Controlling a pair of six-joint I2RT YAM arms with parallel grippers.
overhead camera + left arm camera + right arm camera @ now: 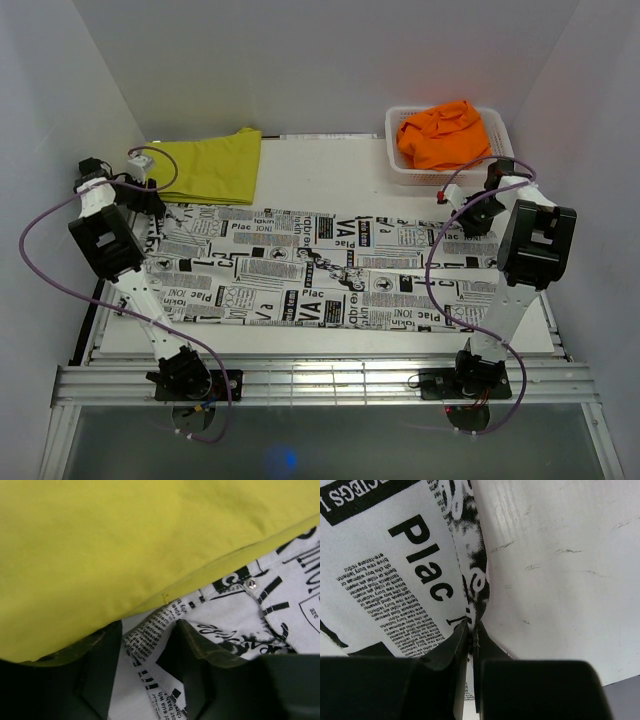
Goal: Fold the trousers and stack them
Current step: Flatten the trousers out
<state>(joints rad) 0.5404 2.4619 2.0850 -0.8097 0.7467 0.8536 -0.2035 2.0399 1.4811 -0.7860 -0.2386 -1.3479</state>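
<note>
Top view: newsprint trousers (320,270) are laid flat across the middle of the frame on the white worktop (330,200), with the long axis running left to right. Yellow trousers (212,165) are folded flat at upper left. Their lower edge meets the upper left corner of the newsprint pair, but this view does not show whether they overlap or only touch. Orange trousers (445,135) are bunched in the white lattice basket (400,172) at upper right, and the basket wall hides the bottom of the heap.

Left gripper (149,626): at the upper left corner of the newsprint pair. The jaws stand apart, with a narrow flap of printed cloth between the two fingers (100,670). I cannot tell whether the pads touch the flap. The finger bases are dark and cut off at the bottom edge. Yellow cloth fills the upper half of this view, its edge lying in front of the print. A small metal stud (251,584) shows at right.

Right gripper (471,627): at the upper right corner of the newsprint pair. The jaws are closed, pinching a raised fold of the printed edge above bare worktop. The fingertips show on either side of the fold. In the top view both grippers are small and partly masked by their own arms.
</note>
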